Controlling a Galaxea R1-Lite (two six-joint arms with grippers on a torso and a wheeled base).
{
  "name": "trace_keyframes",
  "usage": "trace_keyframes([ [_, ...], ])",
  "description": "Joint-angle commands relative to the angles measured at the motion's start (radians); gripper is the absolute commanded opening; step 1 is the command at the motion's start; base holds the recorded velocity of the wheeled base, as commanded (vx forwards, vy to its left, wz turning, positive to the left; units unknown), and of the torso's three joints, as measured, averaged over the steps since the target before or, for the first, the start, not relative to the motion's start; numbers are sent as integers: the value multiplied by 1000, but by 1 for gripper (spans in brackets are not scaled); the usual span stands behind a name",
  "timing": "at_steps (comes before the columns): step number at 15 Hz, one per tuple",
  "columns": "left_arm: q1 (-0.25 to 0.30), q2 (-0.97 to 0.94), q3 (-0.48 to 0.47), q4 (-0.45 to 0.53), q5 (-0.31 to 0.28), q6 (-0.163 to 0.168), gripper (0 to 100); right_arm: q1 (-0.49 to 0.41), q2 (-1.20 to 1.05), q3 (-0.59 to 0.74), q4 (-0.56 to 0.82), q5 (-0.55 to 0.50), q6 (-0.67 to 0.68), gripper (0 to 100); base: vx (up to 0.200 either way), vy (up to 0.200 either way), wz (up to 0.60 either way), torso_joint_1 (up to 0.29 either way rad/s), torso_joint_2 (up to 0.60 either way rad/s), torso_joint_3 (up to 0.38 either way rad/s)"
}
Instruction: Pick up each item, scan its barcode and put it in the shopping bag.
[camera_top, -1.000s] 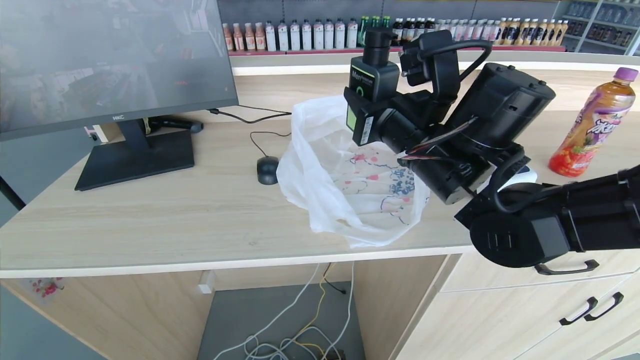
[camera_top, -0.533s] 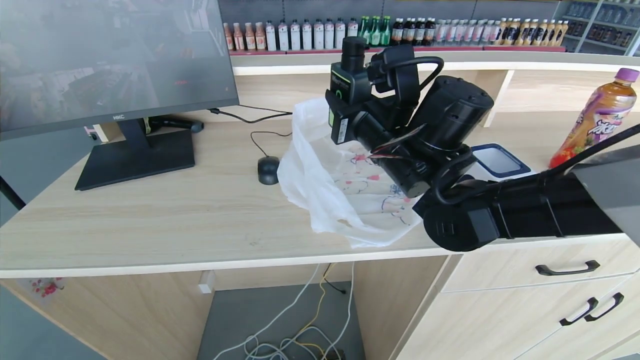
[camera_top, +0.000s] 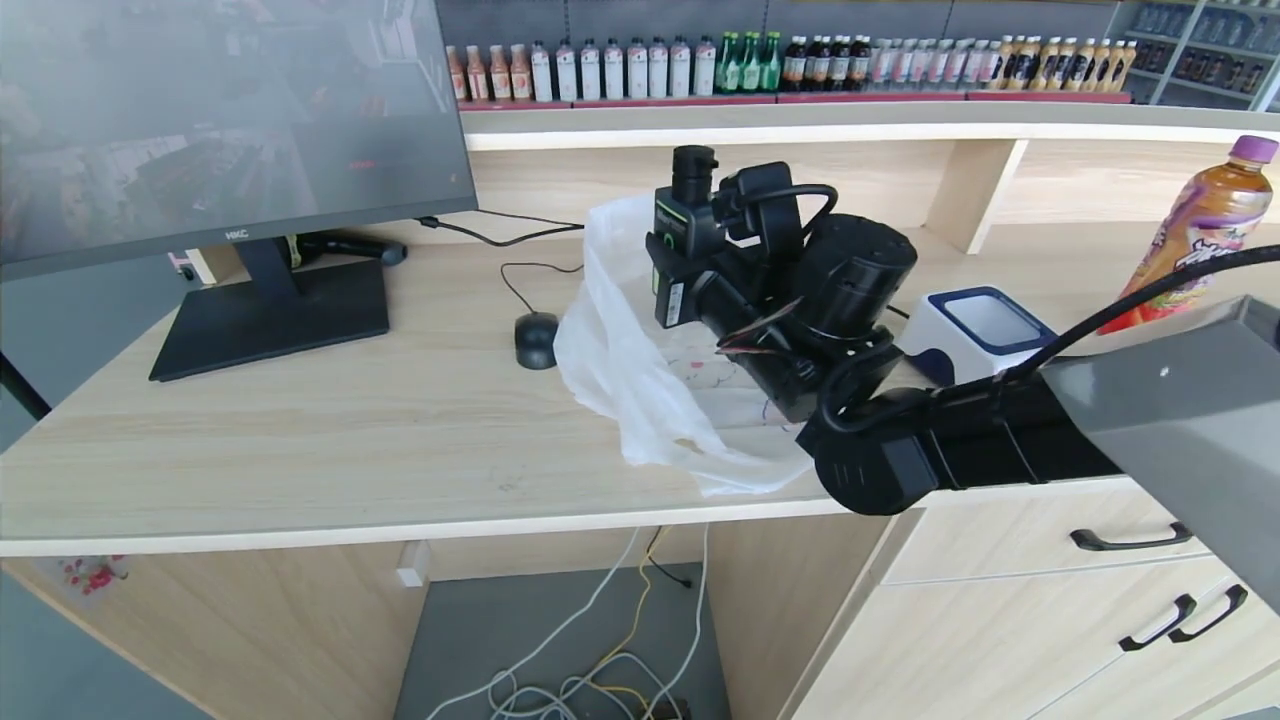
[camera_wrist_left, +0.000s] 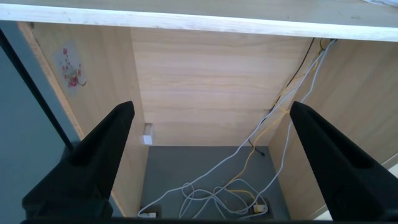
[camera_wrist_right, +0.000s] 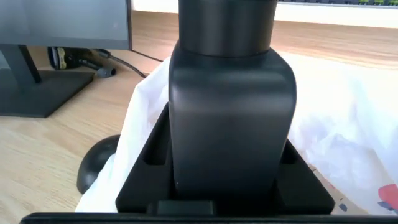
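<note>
Head view shows the right gripper (camera_top: 668, 262) over the white shopping bag (camera_top: 620, 370) on the counter (camera_top: 300, 430), holding a black device, while the left gripper (camera_wrist_left: 211, 112) hangs released below the counter.

We make out a small white logo on the lower bezel of the monitor (camera_top: 230, 120). A white barcode sticker stands on the right gripper and a green-edged label on the black device it holds. Large white characters cross the drink bottle (camera_top: 1190, 250). The labels on the shelf bottles (camera_top: 780, 65) are too small to read.
</note>
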Motion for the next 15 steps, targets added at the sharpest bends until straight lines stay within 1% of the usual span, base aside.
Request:
trace_keyframes([
  [1,0,0,0,0,0,-1,100,1,50,-1,-2,1,8,0,0,0,0,0,0,0],
  [15,0,0,0,0,0,0,100,2,133,7,-5,-6,42,0,0,0,0,0,0,0],
])
